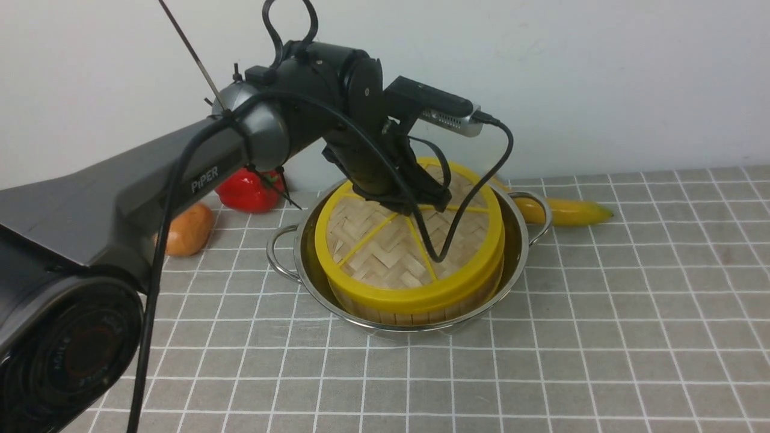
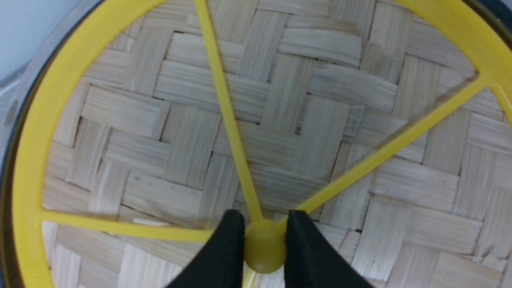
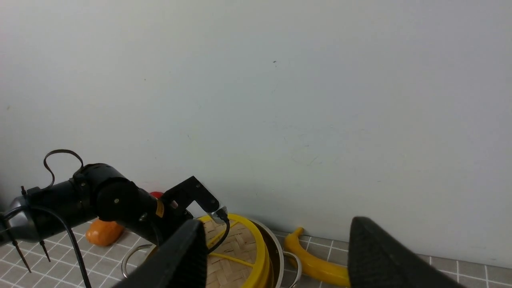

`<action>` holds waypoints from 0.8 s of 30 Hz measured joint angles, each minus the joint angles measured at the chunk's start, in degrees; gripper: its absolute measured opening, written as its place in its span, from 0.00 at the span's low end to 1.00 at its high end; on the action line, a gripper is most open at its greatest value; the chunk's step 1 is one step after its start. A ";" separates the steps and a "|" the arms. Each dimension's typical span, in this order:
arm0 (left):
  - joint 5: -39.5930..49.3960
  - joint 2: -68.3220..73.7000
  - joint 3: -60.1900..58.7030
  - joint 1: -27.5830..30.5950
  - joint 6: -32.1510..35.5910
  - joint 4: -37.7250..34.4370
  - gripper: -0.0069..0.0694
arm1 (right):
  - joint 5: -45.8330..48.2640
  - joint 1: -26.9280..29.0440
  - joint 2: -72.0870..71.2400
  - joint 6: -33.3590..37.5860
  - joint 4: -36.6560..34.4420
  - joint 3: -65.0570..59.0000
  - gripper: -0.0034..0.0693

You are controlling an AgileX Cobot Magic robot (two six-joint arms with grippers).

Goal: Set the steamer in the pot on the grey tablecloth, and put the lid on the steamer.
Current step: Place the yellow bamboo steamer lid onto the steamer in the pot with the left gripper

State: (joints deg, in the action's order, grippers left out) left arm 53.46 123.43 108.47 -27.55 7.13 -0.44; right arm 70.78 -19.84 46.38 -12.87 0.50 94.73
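While the lid (yellow-rimmed) tops it, the steamer fills the pot.

The left arm is extended from the left side toward the middle, and its wrist is bent downward. The left pincer points down, its two fingers brought near each other, closed on something small. The right pincer has its fingers spread wide apart.
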 joint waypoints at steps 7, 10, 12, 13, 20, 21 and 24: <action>2.06 0.00 2.15 -0.12 -0.06 0.44 0.24 | 0.00 0.00 0.00 0.00 0.00 0.00 0.69; 2.27 0.23 2.15 -0.12 -0.06 0.44 0.24 | 0.00 0.00 0.00 0.00 0.00 0.00 0.69; 2.61 0.90 2.15 -0.12 -0.06 -0.05 0.24 | 0.00 0.00 0.00 0.00 0.00 0.00 0.69; 2.61 1.08 2.17 -0.12 -0.06 -0.05 0.24 | 0.00 0.00 0.00 0.00 0.00 -0.04 0.69; 2.43 1.32 2.56 -0.19 0.11 -0.23 0.24 | 0.00 0.00 0.00 0.00 0.00 -0.04 0.69; 2.43 1.32 2.56 -0.19 0.11 -0.23 0.24 | 0.00 0.00 0.00 0.00 0.00 -0.04 0.69; 2.43 1.32 2.56 -0.71 1.17 0.44 0.24 | 0.00 0.00 0.00 0.00 0.00 -0.04 0.69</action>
State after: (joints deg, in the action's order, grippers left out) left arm 55.89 124.75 111.03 -28.25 8.30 0.00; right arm 70.78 -19.84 46.38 -12.87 0.50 94.70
